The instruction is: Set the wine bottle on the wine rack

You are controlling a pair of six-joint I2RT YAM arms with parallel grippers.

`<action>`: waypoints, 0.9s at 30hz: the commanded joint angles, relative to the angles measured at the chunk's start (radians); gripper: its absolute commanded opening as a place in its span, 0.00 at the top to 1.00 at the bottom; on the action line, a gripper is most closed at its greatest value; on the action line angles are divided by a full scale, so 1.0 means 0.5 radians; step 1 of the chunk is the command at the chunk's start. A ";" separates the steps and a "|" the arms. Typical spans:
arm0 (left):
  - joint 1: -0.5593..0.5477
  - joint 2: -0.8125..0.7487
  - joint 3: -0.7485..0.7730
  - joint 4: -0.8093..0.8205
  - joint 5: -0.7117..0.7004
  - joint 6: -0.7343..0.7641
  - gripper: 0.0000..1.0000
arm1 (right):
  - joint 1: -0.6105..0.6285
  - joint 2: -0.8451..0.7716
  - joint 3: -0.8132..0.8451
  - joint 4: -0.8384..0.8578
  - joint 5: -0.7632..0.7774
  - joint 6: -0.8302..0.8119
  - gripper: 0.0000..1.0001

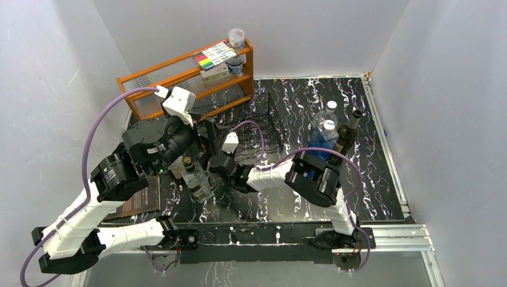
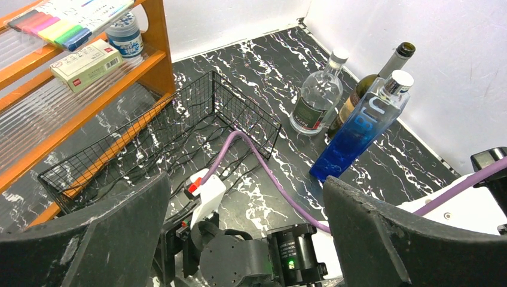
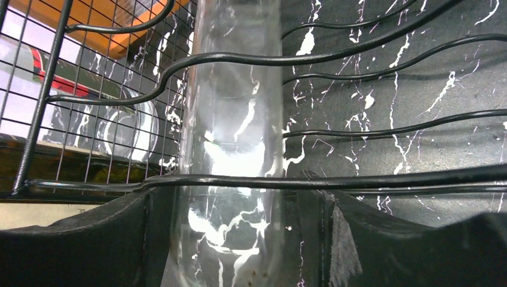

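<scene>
The wine bottle (image 3: 233, 119) is clear glass and runs up the right wrist view between my right fingers, with black wires of the wine rack (image 3: 388, 177) crossing it. My right gripper (image 3: 233, 203) is open around its lower end: the left finger lies against the glass and a narrow gap shows at the right finger. From above, another bottle (image 1: 196, 178) with a dark cap sits just left of my right gripper (image 1: 216, 162), at the near left end of the wine rack (image 1: 257, 122). My left gripper (image 1: 202, 143) hovers above, wide open and empty (image 2: 245, 185), over the wine rack (image 2: 179, 128).
An orange shelf (image 1: 179, 69) with boxes and jars stands behind the rack. A blue bottle (image 1: 323, 140), a clear bottle (image 1: 326, 116) and a dark bottle (image 1: 350, 134) stand at the right, near the white wall. A purple cable (image 2: 269, 173) arcs over the rack's near corner.
</scene>
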 commanded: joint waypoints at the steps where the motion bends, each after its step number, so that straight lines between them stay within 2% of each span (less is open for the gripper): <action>1: 0.005 -0.003 0.018 0.025 0.020 0.032 0.03 | -0.020 -0.066 0.052 0.126 0.077 0.044 0.17; 5: 0.007 -0.006 0.014 0.028 0.018 0.046 0.03 | -0.021 -0.122 0.015 0.148 0.014 0.044 0.11; 17: 0.005 -0.077 -0.009 0.028 0.024 0.065 0.02 | -0.021 -0.434 -0.215 0.067 -0.323 0.048 0.09; 23: 0.004 -0.118 -0.038 0.028 0.015 0.048 0.02 | -0.021 -0.535 -0.268 -0.194 -0.453 0.274 0.14; 27: 0.007 -0.112 -0.041 0.028 0.038 0.045 0.02 | -0.018 -0.463 -0.152 -0.454 -0.489 0.423 0.20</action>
